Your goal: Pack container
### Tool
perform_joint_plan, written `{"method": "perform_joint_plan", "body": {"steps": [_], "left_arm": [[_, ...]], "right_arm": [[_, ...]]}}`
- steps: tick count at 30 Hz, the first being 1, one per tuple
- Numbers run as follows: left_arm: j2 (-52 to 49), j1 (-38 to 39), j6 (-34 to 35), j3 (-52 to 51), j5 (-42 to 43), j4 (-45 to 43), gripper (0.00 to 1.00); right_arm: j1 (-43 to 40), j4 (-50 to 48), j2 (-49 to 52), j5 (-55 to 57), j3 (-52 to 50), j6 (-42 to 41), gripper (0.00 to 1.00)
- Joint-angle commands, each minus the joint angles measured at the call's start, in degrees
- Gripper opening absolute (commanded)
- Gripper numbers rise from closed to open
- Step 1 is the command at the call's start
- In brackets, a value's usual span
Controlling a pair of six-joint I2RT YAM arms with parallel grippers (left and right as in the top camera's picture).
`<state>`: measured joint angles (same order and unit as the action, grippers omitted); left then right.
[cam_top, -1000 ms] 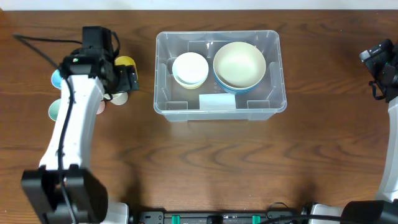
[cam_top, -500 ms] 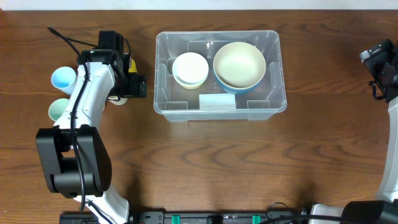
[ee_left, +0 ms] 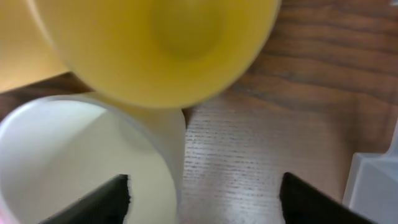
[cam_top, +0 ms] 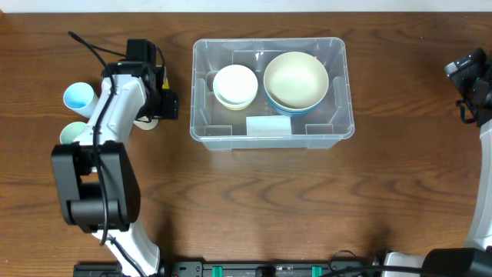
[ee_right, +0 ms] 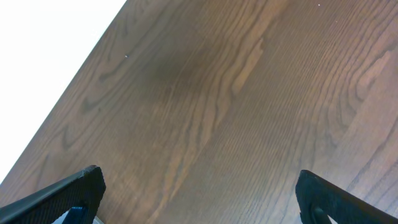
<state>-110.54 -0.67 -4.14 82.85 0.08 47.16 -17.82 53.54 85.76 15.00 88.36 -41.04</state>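
Observation:
The clear container (cam_top: 201,129) stands at the table's centre. It holds a stack of small white bowls (cam_top: 235,85), a large cream bowl (cam_top: 296,79) and a pale flat piece (cam_top: 269,125). My left gripper (cam_top: 164,105) is open just left of the container, over a group of cups. In the left wrist view its jaws (ee_left: 202,199) straddle the wall of a white cup (ee_left: 74,155), with a yellow cup (ee_left: 155,43) just beyond. The container's corner (ee_left: 379,186) shows at the right. My right gripper (ee_right: 199,193) is open and empty over bare wood at the far right (cam_top: 470,77).
A blue cup (cam_top: 77,96) and a pale green cup (cam_top: 71,135) stand left of my left arm. The white cup (cam_top: 147,121) peeks out below the left wrist. A pale orange object (ee_left: 22,50) lies behind the yellow cup.
My left arm has swung so that the blue cup is uncovered, and its gripper has shifted slightly right towards the container. The right arm has not moved.

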Motion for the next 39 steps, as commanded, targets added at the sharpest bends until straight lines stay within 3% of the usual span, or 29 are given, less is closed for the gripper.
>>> {"method": "perform_joint_plan", "body": {"steps": [1,7,17,22,26,32,39], "left_arm": [[-2.03,-0.28,-0.79,0.37,0.37,-0.17,0.56],[-2.32,-0.28,-0.74,0.37,0.37,-0.07,0.06],[5.75,-0.28,5.53,0.55,0.37,4.72,0.06],[16.46,-0.11,8.13,0.55,1.05,8.37,0.06],[26.86,1.60,8.07,0.55,6.43,9.88,0.06],[36.04,10.29,5.75,0.55,7.48,9.16,0.06],[33.46,25.27,1.46,0.52,7.45,6.54,0.06]], "right_arm": [[-0.17,0.07,-0.33,0.63,0.46,-0.68,0.99],[-0.17,0.07,-0.33,0.63,0.46,-0.68,0.99],[-0.17,0.07,-0.33,0.63,0.46,-0.68,0.99],[-0.17,0.07,-0.33,0.63,0.46,-0.68,0.99],[-0.17,0.07,-0.33,0.63,0.46,-0.68,0.99],[-0.17,0.07,-0.33,0.63,0.46,-0.68,0.99],[-0.17,0.07,-0.33,0.63,0.46,-0.68,0.99]]}}
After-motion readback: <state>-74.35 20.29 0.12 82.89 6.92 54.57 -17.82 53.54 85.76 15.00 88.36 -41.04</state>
